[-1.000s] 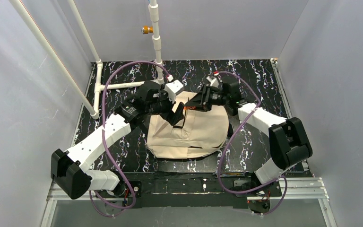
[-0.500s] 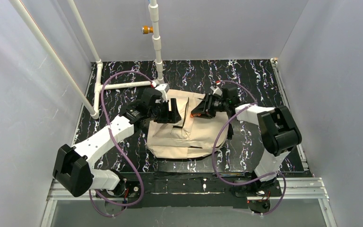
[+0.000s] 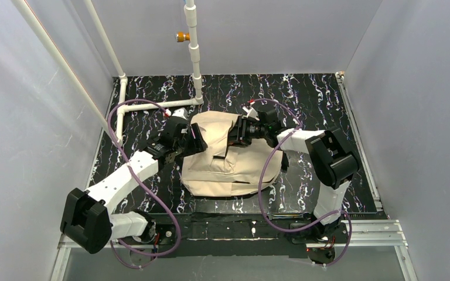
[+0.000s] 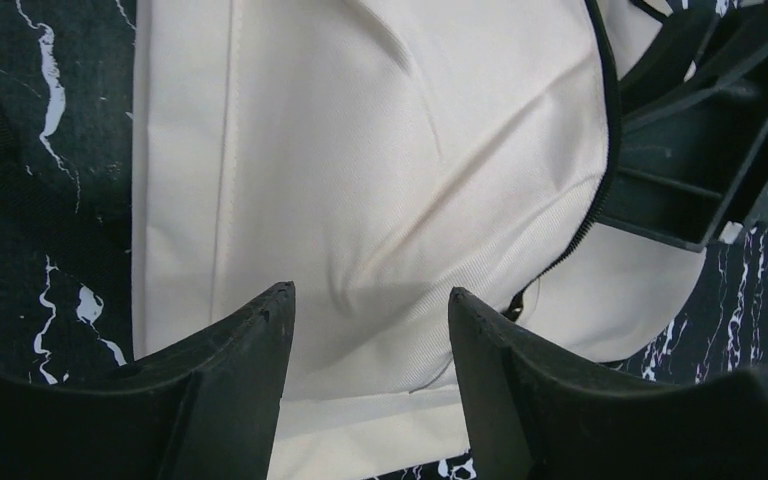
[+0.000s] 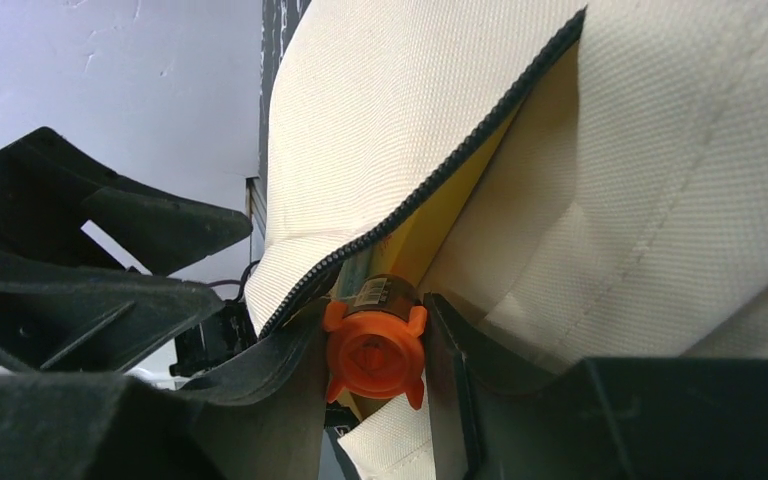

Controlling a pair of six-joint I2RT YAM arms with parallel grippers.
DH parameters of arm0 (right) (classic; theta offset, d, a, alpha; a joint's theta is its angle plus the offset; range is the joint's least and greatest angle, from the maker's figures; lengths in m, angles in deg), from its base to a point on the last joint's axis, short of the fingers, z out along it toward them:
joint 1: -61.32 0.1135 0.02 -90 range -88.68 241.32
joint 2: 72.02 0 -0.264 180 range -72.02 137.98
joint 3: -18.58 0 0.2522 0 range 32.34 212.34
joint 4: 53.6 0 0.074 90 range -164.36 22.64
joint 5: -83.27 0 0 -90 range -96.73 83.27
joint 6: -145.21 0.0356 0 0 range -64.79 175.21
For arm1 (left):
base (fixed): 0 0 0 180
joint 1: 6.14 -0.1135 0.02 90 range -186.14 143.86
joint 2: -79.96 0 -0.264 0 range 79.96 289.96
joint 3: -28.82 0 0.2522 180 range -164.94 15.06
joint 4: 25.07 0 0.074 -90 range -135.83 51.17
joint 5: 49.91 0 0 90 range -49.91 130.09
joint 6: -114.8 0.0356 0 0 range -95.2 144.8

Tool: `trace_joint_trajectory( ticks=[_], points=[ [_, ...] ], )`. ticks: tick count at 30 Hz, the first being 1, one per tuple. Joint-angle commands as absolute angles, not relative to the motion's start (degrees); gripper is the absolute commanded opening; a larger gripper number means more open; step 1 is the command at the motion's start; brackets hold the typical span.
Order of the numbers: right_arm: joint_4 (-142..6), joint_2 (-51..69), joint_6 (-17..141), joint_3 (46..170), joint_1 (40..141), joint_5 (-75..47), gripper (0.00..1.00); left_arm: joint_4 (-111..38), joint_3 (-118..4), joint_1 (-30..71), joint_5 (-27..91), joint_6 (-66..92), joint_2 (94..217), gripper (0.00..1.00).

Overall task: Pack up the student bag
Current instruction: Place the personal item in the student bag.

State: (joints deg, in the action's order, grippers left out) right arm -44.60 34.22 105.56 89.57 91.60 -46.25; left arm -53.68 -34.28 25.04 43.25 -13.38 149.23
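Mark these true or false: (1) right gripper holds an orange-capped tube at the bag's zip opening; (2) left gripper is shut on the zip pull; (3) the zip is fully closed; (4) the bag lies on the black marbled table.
1. True. The right gripper grips the orange-capped tube at the opening of the student bag.
2. False. The left gripper is open over the beige fabric, holding nothing.
3. False. The zip gapes; the yellow interior shows.
4. True. The bag lies on the table between the arms.

Overhead and wrist close-ups, bag (image 3: 228,170) shared
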Motion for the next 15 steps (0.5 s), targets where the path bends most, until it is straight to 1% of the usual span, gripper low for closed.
trace_joint_trajectory(
  ticks=[1, 4, 7, 9, 11, 13, 15],
  points=[
    [-39.1, 36.2, 105.3, 92.0, 92.5, -46.1, 0.26, -51.7, -33.8, 22.9, 43.0, -15.1, 151.3, 0.55],
    [-36.9, 39.4, 105.0, 93.3, 94.5, -46.0, 0.29, -45.6, -32.2, 22.8, 36.2, -16.2, 155.1, 0.45],
    [-36.3, 41.4, 105.9, 94.0, 96.0, -48.3, 0.34, -44.3, -32.2, 22.9, 33.2, -18.0, 157.0, 0.45],
    [-37.5, 40.1, 104.7, 92.9, 94.8, -47.6, 0.43, -44.3, -31.6, 22.9, 33.8, -17.8, 155.9, 0.46],
    [-42.7, 38.8, 101.2, 93.2, 93.3, -46.7, 0.54, -45.1, -31.1, 22.8, 35.0, -17.3, 154.1, 0.48],
    [-50.8, 38.3, 97.5, 95.1, 92.2, -46.0, 0.62, -46.5, -31.0, 22.8, 35.6, -16.4, 152.7, 0.49],
    [-54.7, 37.6, 95.6, 96.2, 91.4, -45.4, 0.69, -47.9, -31.1, 22.8, 35.7, -15.7, 151.7, 0.51]
  ],
)
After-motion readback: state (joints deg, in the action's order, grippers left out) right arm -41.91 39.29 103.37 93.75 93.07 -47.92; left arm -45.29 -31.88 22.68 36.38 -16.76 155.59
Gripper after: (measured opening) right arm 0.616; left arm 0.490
